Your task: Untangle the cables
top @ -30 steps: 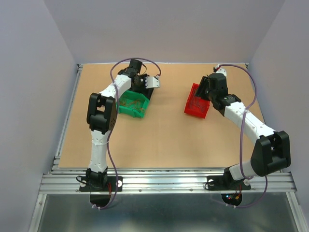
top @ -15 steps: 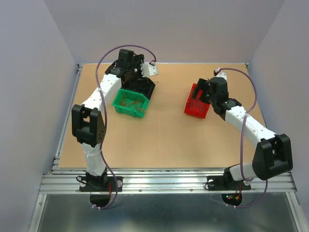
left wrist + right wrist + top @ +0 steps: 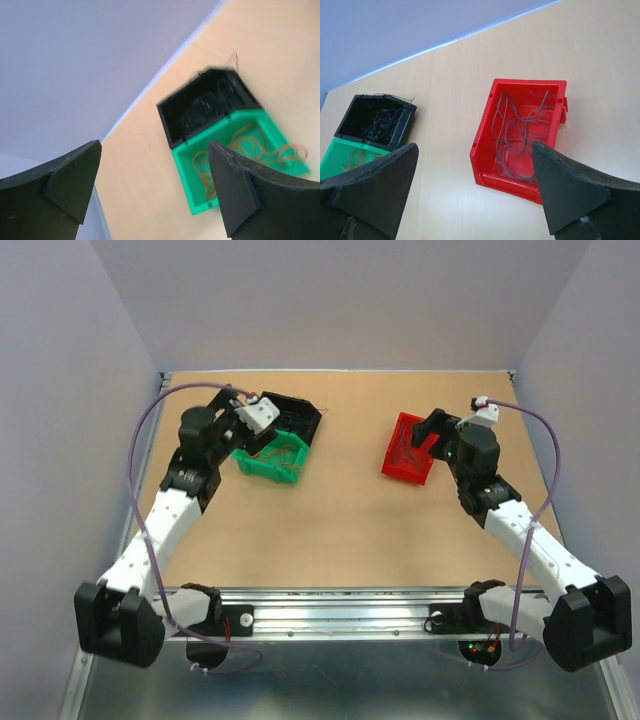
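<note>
Tan table (image 3: pixel 340 525), pale grey walls. Green bin (image 3: pixel 265 469) holds loose orange cables (image 3: pixel 242 150). Black bin (image 3: pixel 303 420) touches its far side; red bin (image 3: pixel 403 471) sits well apart to its right. The right wrist view shows grey cables (image 3: pixel 517 132) looped in the red bin and dark cables (image 3: pixel 380 122) in the black bin. Left gripper (image 3: pixel 152 150) near green bin, jaws spread wide, empty. Right gripper (image 3: pixel 474 146) beside red bin, farther from green bin, equally wide, nothing held

Grey cables (image 3: pixel 517 132) loop in the red bin (image 3: pixel 481 146), orange cables (image 3: pixel 241 150) in the green bin (image 3: pixel 186 172), black cables (image 3: pixel 380 122) in another.
</note>
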Action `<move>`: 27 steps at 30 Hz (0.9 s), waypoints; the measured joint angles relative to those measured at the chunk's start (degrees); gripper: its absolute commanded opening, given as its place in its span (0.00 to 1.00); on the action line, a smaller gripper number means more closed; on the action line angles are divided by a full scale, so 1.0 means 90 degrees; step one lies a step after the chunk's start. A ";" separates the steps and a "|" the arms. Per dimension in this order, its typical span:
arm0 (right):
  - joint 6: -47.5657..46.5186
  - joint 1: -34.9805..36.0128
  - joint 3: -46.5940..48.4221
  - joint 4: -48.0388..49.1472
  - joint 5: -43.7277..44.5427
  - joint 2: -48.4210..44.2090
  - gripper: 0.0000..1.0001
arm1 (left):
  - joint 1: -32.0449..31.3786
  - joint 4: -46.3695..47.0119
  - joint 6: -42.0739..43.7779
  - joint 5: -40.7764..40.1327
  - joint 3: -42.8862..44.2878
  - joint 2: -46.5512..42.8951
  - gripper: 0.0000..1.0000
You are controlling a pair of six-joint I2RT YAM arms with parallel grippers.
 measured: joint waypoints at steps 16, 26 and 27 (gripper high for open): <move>-0.0211 0.0002 -0.1673 0.1957 0.0605 -0.0882 1.00 | 0.0080 0.2735 -0.2807 -0.0988 -0.4024 -0.3094 0.99; -0.0211 0.0002 -0.1673 0.2069 0.0554 -0.0886 0.99 | 0.0403 0.2856 -0.2943 -0.1158 -0.4078 -0.3014 0.99; -0.0211 0.0002 -0.1673 0.2069 0.0549 -0.0886 1.00 | 0.0420 0.2878 -0.2946 -0.1154 -0.4078 -0.2992 0.99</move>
